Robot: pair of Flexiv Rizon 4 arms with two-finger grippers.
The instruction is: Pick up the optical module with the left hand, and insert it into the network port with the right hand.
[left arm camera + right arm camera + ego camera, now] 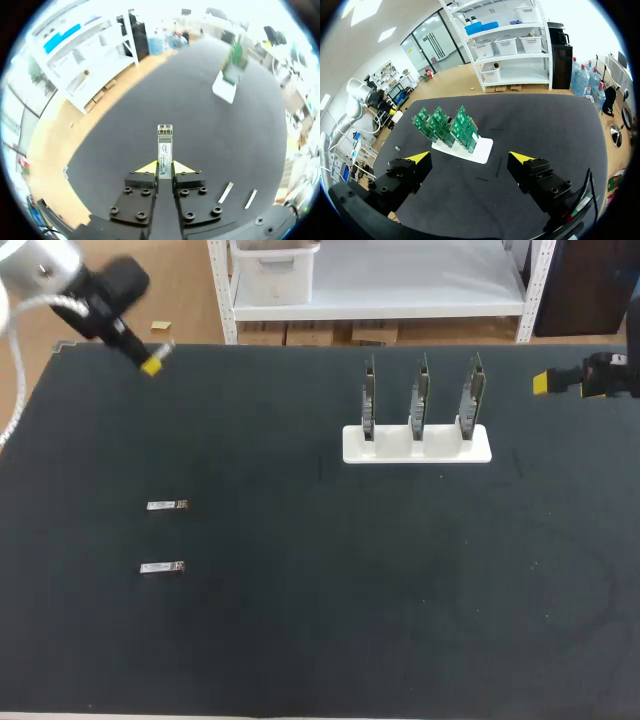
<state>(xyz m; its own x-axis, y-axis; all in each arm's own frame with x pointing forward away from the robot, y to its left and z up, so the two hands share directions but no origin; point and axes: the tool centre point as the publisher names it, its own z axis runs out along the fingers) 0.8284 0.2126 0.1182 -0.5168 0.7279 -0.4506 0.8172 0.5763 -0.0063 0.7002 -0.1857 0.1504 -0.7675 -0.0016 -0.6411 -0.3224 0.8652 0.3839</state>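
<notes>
Well across the surface (300, 620) from the white board rack (482, 448) (470, 159), which sits nearer the spread right pincer, the left pincer (164, 168) pinches the optical module (164, 142), long axis pointing straight out beyond its tips.

Black table (300, 640), white stand (417, 445) holding three boards (420, 395), two optical modules (167, 505) (162, 567) lying apart
</notes>
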